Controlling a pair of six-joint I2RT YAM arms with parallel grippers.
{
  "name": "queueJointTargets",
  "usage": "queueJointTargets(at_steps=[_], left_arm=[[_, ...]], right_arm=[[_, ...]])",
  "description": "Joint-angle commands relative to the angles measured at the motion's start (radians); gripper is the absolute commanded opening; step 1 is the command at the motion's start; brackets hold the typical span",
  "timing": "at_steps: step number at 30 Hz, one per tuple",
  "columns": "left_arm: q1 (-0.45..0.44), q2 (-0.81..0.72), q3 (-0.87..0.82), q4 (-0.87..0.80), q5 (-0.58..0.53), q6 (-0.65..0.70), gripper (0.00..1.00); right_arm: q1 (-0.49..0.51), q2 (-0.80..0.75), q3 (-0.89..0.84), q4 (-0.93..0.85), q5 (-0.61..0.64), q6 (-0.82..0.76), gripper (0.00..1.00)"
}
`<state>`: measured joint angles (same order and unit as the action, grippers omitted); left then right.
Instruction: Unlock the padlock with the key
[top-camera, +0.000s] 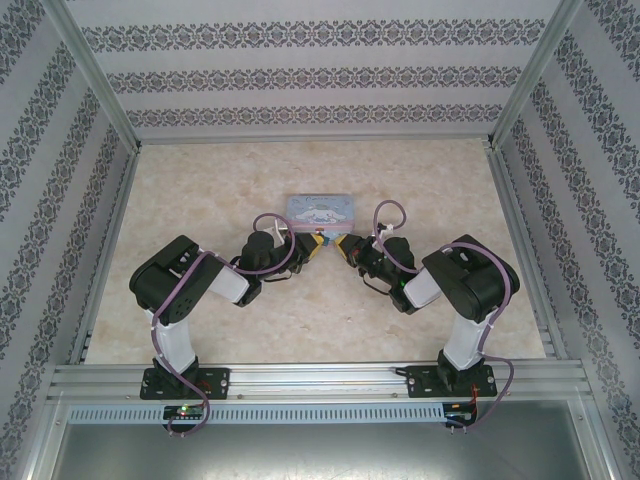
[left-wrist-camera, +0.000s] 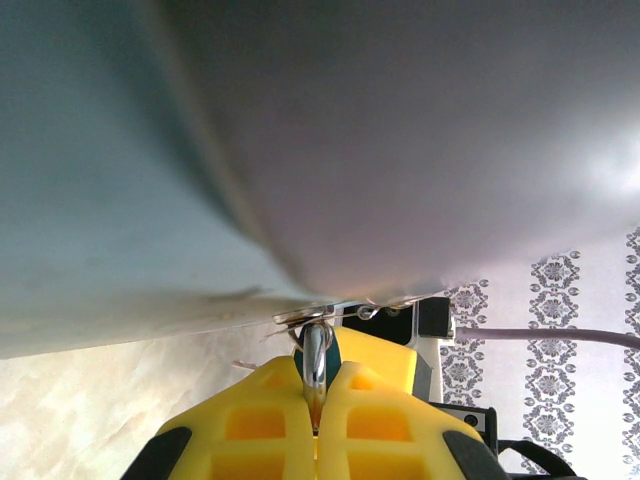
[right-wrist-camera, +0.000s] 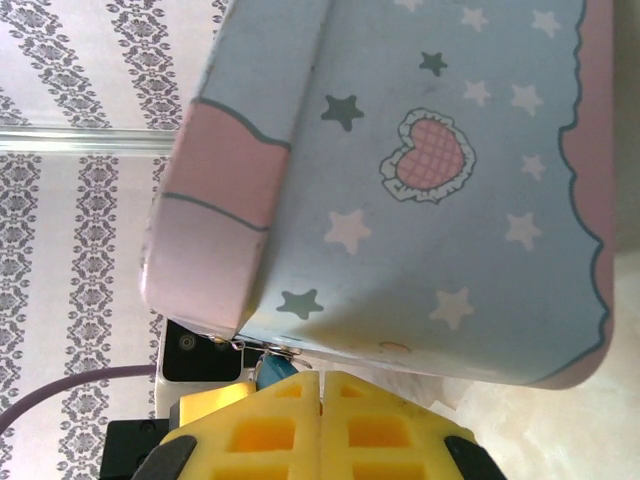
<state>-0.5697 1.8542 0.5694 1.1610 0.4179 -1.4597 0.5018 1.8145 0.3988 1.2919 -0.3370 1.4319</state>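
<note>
Judged at key-to-keyhole mating step. Grips padlock (left-wrist-camera: 316, 348) in clenched left gripper (left-wrist-camera: 317, 378), bottom centre of left wrist view: silvery bar and bluish body nipped between yellow fingers (left-wrist-camera: 260, 420), just under tin (left-wrist-camera: 350, 150) edge. Shows right gripper (right-wrist-camera: 320, 380) pressed closed, bottom centre of right wrist view; cannot tell whether key pinched there, too small. Next likely calls for fine alignment of key tip with keyhole, then twist; tight room under tin.

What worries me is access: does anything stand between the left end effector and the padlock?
Nothing visible does: the left end effector is shut on the padlock by its silvery part, just below the tin.
</note>
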Motion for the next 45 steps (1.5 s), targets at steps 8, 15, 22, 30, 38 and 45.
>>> queueJointTargets(at_steps=[8,15,22,30,38,45], left_arm=[[-0.052,0.014,0.0,0.098,0.15,0.004,0.0],[-0.052,0.008,-0.034,0.134,0.151,-0.011,0.0],[-0.052,0.008,-0.034,0.15,0.152,-0.006,0.0],[-0.052,0.015,-0.045,0.207,0.132,-0.024,0.0],[-0.052,0.013,-0.056,0.201,0.136,-0.018,0.0],[-0.052,0.026,-0.07,0.171,0.118,0.024,0.0]], right_arm=[[0.06,0.029,0.007,0.093,-0.068,0.003,0.0],[0.095,0.028,0.007,0.093,-0.081,-0.065,0.0],[0.125,0.035,-0.006,0.093,-0.038,0.003,0.0],[0.147,0.028,-0.011,0.093,0.01,0.12,0.0],[0.155,0.028,-0.009,0.093,0.047,0.152,0.0],[0.179,0.046,0.035,0.093,0.053,0.171,0.0]])
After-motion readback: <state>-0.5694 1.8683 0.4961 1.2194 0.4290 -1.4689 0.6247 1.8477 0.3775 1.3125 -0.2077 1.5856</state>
